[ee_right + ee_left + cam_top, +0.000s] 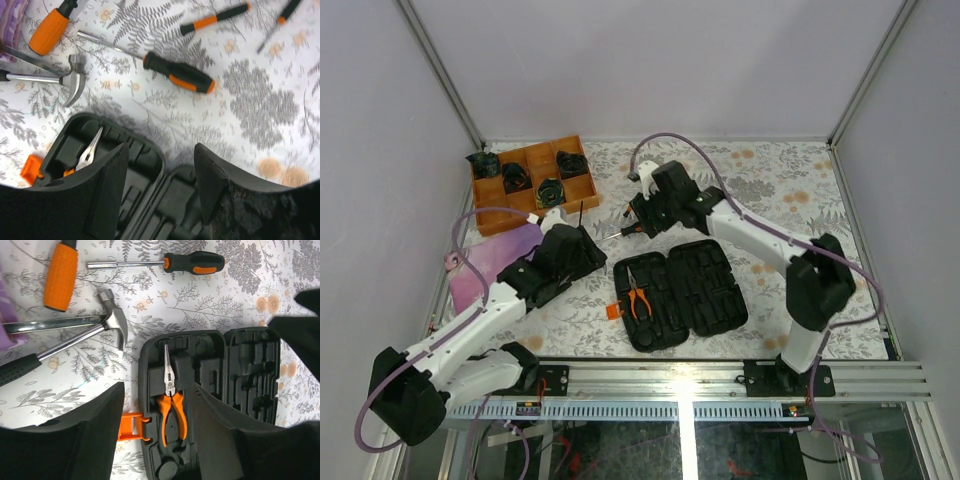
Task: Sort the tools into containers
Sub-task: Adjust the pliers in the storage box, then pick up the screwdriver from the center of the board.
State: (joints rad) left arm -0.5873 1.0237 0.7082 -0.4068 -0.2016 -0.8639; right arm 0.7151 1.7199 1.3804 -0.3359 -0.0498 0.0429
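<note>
Table cover: white cloth, printed with grey ferns and small orange blossoms.

Tool case: black, hard-looking, rounded rectangle, lying open like a book near the front edge, between the 2 arms. 2 halves, both lined with moulded black slots. 1 orange tab sticks out from its left edge.

Contents of case: 1 pair of pliers with orange handles and slim bright steel nose, seated in a slot of the left half. The other visible slots hold nothing.

Loose on the cloth beyond the case:
- 1 hammer, polished steel claw head, steel neck, black grip
- 1 screwdriver, fat black-and-orange handle, plain steel shaft
- 1 stubby ribbed orange handle; its working end is cut off by the frame
- 2 thin drivers, orange and black, side by side but apart

Left gripper: black fingers spread, nothing between them, hanging above the cloth, left of the case.
Right gripper: fingers spread, empty, above the case's far edge.

Wooden tray: orange-brown, divided, at the far left. 4 dark rounded objects sit in 4 separate compartments; too small to identify. A purple cloth lies just in front of it.
</note>
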